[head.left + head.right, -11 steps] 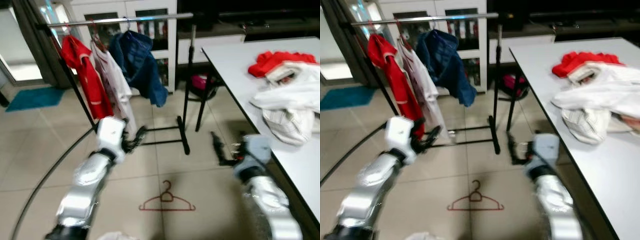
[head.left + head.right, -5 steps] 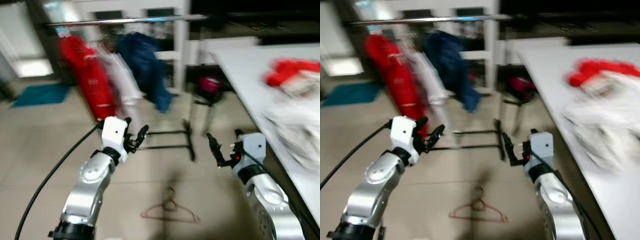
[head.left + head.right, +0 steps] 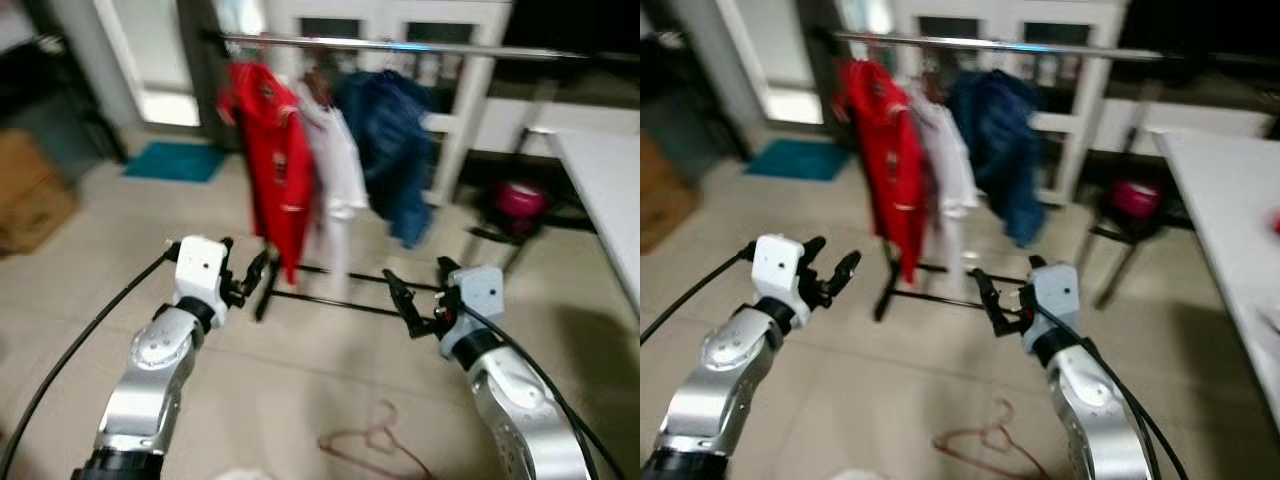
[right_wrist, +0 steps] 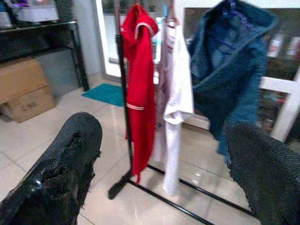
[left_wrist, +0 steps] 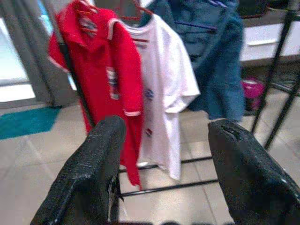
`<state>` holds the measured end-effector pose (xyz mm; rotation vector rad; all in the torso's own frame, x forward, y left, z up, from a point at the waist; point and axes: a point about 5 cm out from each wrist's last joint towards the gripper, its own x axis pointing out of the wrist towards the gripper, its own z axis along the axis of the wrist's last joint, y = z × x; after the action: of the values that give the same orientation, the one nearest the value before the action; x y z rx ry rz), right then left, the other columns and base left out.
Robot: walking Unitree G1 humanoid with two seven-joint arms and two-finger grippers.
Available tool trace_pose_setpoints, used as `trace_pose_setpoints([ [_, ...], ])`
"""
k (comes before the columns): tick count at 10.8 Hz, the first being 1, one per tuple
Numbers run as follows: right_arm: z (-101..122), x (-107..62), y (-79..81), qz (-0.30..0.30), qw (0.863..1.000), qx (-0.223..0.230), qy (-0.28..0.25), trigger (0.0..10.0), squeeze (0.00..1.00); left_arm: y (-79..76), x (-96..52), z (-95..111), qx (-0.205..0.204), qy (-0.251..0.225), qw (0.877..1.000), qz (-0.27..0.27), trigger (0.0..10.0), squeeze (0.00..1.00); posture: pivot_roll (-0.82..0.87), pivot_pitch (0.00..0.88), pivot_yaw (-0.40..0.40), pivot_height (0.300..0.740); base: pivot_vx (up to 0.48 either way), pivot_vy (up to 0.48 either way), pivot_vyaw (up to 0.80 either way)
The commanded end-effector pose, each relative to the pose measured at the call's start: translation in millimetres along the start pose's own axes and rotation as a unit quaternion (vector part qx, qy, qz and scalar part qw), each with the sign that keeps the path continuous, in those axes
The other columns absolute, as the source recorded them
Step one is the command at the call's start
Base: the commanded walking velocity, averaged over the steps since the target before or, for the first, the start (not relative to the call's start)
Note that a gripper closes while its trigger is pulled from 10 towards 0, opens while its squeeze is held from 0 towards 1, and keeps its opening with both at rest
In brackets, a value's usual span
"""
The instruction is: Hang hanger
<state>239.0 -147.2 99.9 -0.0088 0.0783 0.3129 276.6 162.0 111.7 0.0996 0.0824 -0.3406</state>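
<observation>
Hanger: a thin reddish wire hanger [image 3: 375, 447] lies flat on the tiled floor [image 3: 80, 270], low between the two arms, nearer the right one; blurred.
Left end effector [image 3: 243, 275]: raised in front of the robot, fingers spread apart, grasping nothing, aimed toward the rack's foot.
Right end effector [image 3: 405, 303]: raised likewise, fingers released and wide, nothing between them, above the hanger and apart from it.
Rack: a metal clothes rail [image 3: 400, 46] on black legs stands ahead.
Garments: a red shirt [image 3: 268, 160], a white shirt [image 3: 335, 180] and a blue jacket [image 3: 393, 140] hang side by side from the rail.
Desk: its white corner [image 3: 605, 190] shows at the right.
</observation>
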Motion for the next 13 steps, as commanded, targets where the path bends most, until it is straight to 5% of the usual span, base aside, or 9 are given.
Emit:
trace_pose_setpoints([
  [1, 4.4, -1.4, -1.6, 0.000, 1.000, -0.001, -0.011, 10.0, 0.00, -5.2, 2.2, 2.2, 0.005, -0.004, 1.000, -0.013, 10.0, 0.00, -0.06, 0.000, 0.061, 0.740, 0.379, 0.000, 0.80],
  [7, 7.7, -4.4, -0.8, -0.001, 1.000, 0.010, -0.020, 10.0, 0.00, -5.8, 0.4, 2.4, 0.011, -0.001, 1.000, -0.022, 10.0, 0.00, -0.05, 0.000, 0.060, 0.740, 0.377, 0.000, 0.74],
  [13, 3.4, -2.5, -1.5, -0.012, 0.999, 0.041, -0.010, 10.0, 0.00, -7.3, 0.2, 2.3, 0.016, 0.001, 0.999, -0.030, 10.0, 0.00, -0.05, 0.000, 0.060, 0.740, 0.381, 0.000, 0.00],
])
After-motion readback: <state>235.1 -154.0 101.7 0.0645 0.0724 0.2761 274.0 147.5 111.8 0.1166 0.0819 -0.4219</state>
